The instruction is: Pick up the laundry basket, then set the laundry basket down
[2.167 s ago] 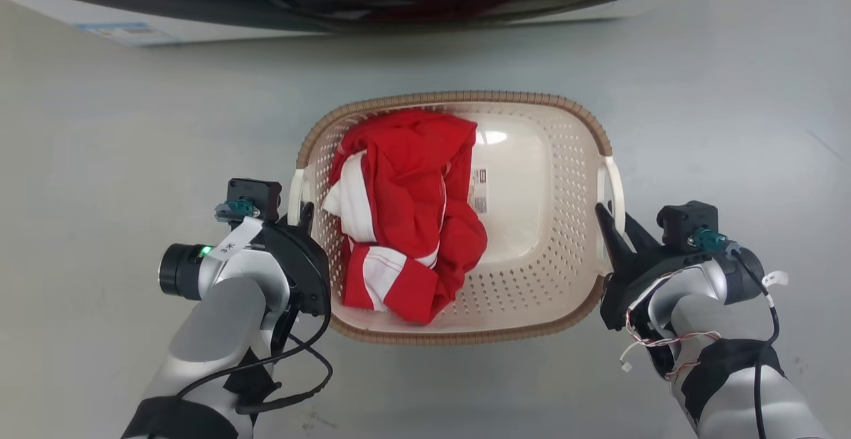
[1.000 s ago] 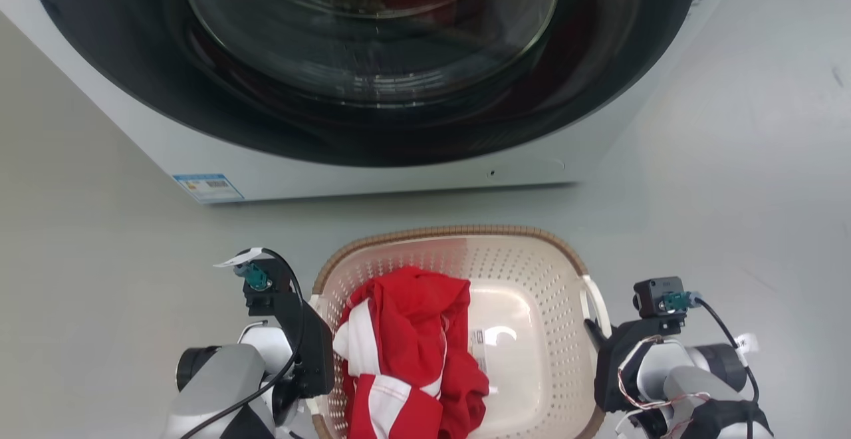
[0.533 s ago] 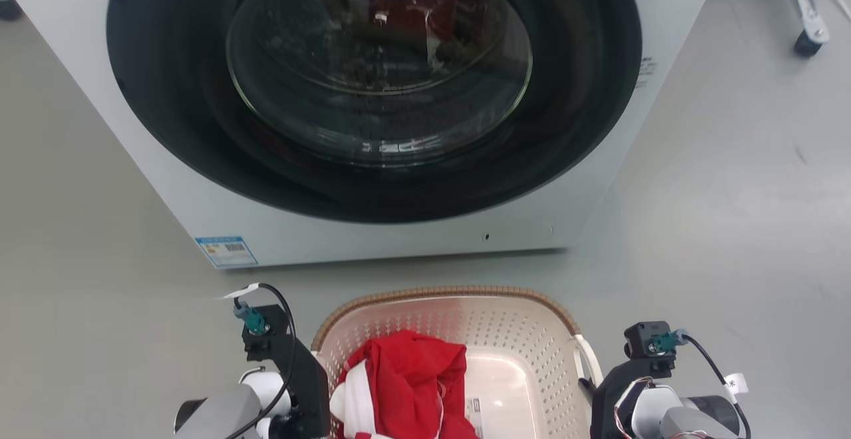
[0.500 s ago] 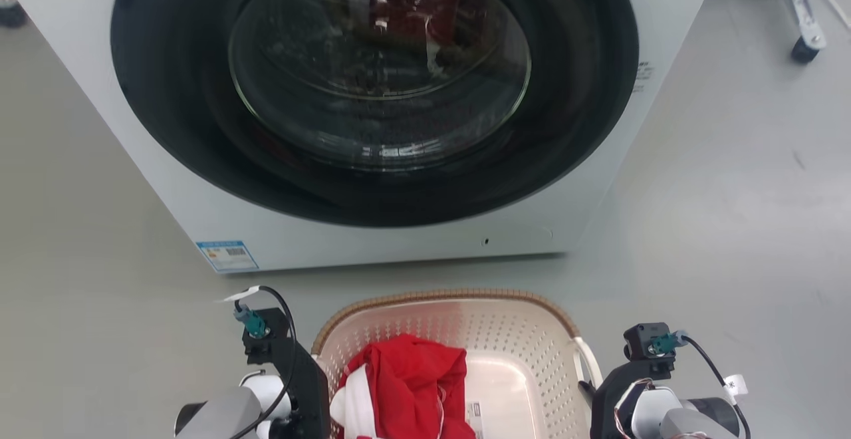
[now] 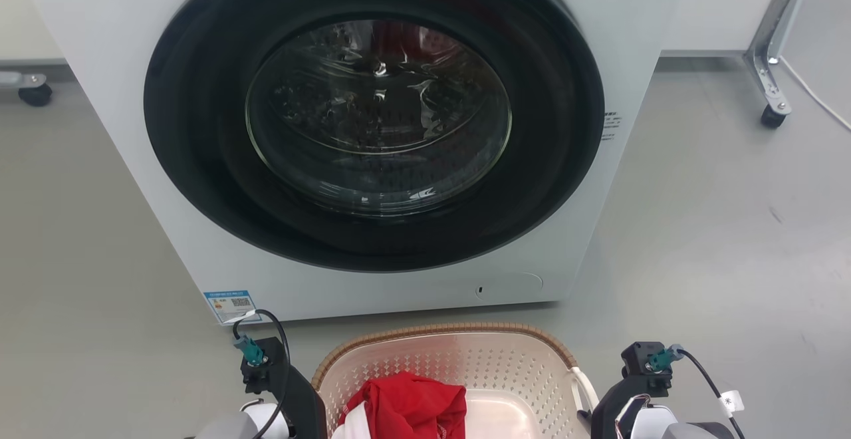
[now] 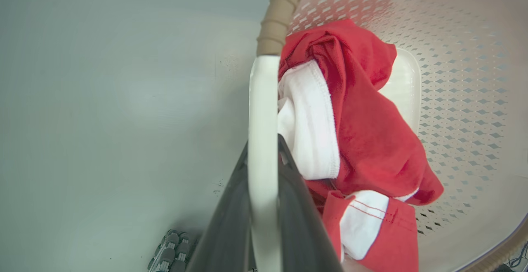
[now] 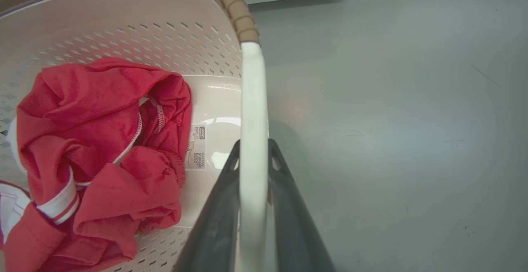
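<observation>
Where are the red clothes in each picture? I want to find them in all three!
Head view: the red cloth is at the bottom middle, inside the laundry basket.
Left wrist view: the red cloth is right of centre.
Right wrist view: the red cloth is at the lower left.
Shared landmark: the basket's brown rim, also seen at and.

Bright, even light, soft shadows, glare on the washer glass (image 5: 379, 116).
</observation>
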